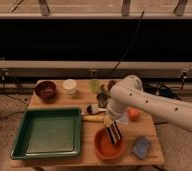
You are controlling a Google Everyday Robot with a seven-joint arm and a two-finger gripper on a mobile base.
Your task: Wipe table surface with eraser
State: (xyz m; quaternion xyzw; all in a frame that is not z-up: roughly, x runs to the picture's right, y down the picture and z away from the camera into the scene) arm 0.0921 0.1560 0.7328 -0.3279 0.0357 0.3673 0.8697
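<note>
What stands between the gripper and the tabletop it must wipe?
The gripper is at the rim of the orange round bowl. That bowl lies between it and the tan wooden tabletop; the yellow-handled brush is behind, the green rectangular tray left.

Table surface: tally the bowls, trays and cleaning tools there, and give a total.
Bowls: 2, maroon bowl, orange bowl
Trays: 1, green tray
Cleaning tools: 2, blue-grey sponge, yellow-handled brush
Total: 5
The gripper hangs over the orange bowl, at its rim.
</note>
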